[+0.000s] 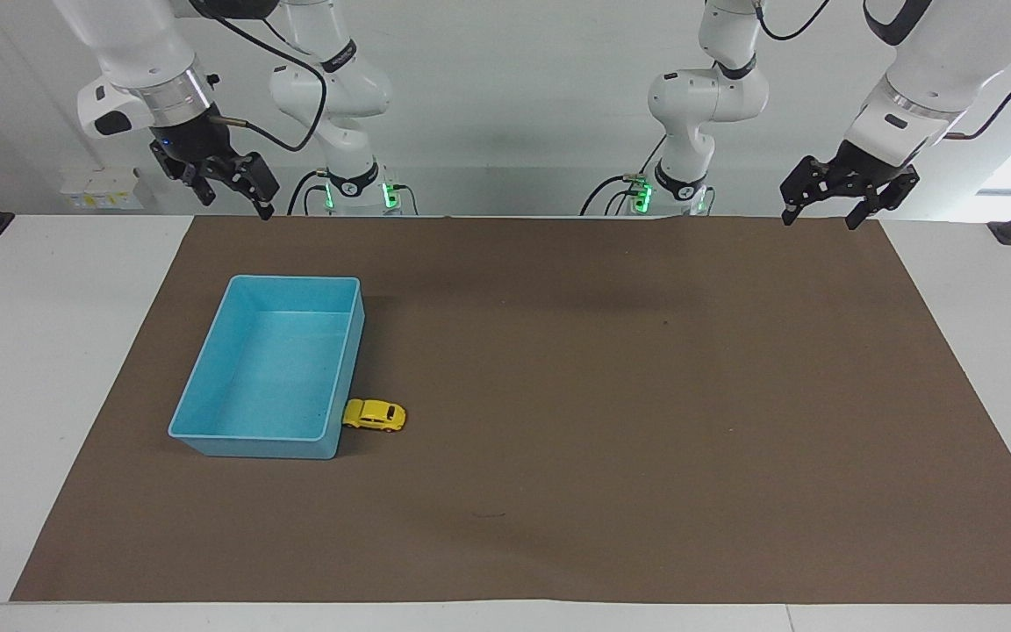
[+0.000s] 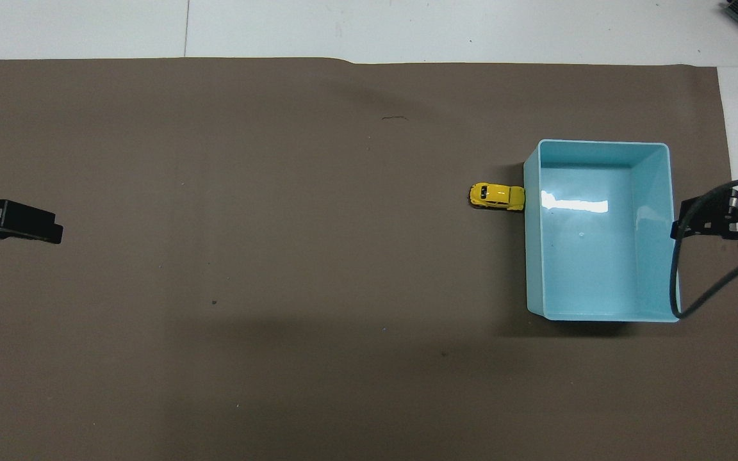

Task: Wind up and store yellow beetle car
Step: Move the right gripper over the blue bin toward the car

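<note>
No text seems legible on anything.

White arms (image 1: pixel 707 88); black fingers (image 1: pixel 791 211)

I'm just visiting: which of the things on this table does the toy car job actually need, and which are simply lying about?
For the job:
- yellow car, on the mat against the blue bin's wall
- blue bin, empty
- right gripper, open, raised near the bin's end
- left gripper, open, waiting at its own end

Just there:
- brown mat covering the table
</note>
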You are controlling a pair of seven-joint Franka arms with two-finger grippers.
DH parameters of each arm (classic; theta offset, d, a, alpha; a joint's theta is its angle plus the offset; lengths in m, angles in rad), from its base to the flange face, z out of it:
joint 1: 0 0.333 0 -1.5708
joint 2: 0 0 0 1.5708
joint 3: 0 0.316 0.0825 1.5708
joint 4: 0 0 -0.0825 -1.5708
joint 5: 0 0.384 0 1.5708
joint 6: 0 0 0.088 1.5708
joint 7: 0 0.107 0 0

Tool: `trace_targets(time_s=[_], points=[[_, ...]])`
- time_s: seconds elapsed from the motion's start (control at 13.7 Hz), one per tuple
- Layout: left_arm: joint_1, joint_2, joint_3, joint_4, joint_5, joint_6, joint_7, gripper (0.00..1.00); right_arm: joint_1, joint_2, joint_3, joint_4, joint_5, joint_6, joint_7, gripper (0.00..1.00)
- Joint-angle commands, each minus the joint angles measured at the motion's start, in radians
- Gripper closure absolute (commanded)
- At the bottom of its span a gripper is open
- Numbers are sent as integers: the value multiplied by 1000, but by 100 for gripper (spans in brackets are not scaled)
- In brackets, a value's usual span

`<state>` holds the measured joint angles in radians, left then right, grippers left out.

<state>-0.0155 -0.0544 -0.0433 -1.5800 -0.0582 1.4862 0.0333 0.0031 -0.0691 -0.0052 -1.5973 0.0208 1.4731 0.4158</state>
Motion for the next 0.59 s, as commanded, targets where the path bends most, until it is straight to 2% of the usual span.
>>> trace_targets(time_s=[0.0, 0.37, 0.51], points=[[17, -21, -4, 0, 4, -11, 13, 0, 15, 9, 13, -23, 13, 38, 199, 0], [17, -25, -4, -6, 4, -18, 11, 0, 35, 66, 13, -32, -7, 102, 470, 0], [19, -27, -4, -12, 4, -17, -45, 0, 60, 100, 14, -32, -10, 131, 602, 0]])
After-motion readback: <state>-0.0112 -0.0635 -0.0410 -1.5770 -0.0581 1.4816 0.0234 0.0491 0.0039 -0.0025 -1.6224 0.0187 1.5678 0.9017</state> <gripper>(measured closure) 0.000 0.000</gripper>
